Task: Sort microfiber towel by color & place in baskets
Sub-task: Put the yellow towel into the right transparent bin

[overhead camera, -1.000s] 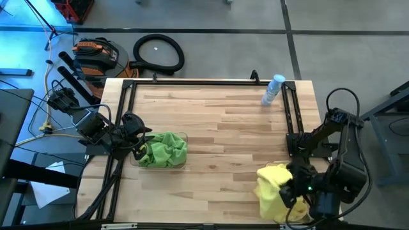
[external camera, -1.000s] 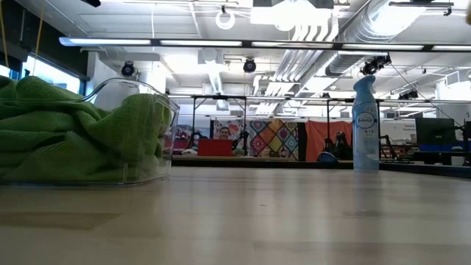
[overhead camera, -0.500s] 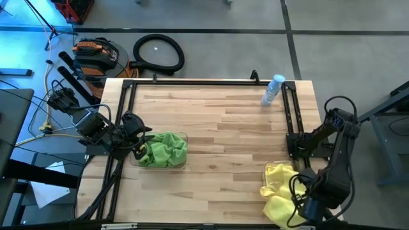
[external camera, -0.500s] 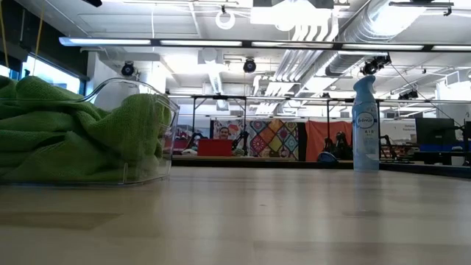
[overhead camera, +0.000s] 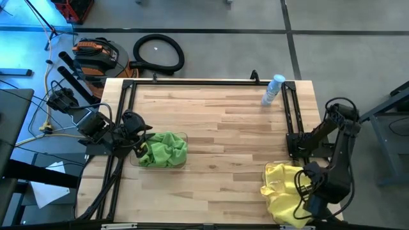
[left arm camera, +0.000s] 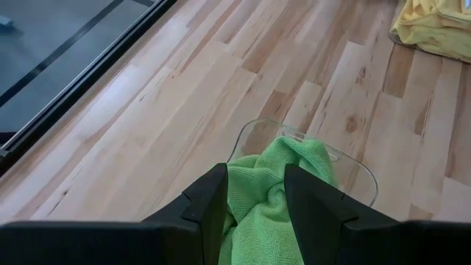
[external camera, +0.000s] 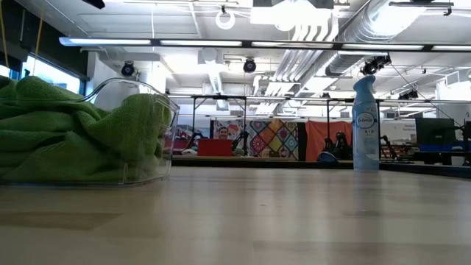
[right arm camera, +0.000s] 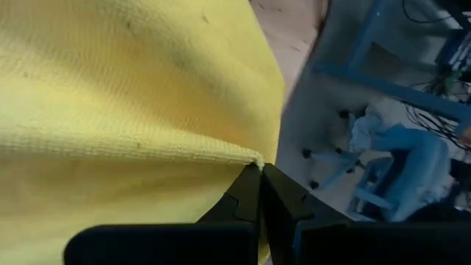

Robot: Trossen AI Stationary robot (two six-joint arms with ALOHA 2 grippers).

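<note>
spray bottle [overhead camera: 273, 89]: standing at far right of table [overhead camera: 217, 121], beside black frame [overhead camera: 292, 112]
hose [overhead camera: 158, 52]: black coil on floor beyond table
orange-black case [overhead camera: 94, 53]: on floor, near hose
person [external camera: 224, 133]: far back in room

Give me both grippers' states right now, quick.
Left gripper: jaws open, well above the green towel in its basket.
Right gripper: jaws shut on the yellow towel edge.
</note>
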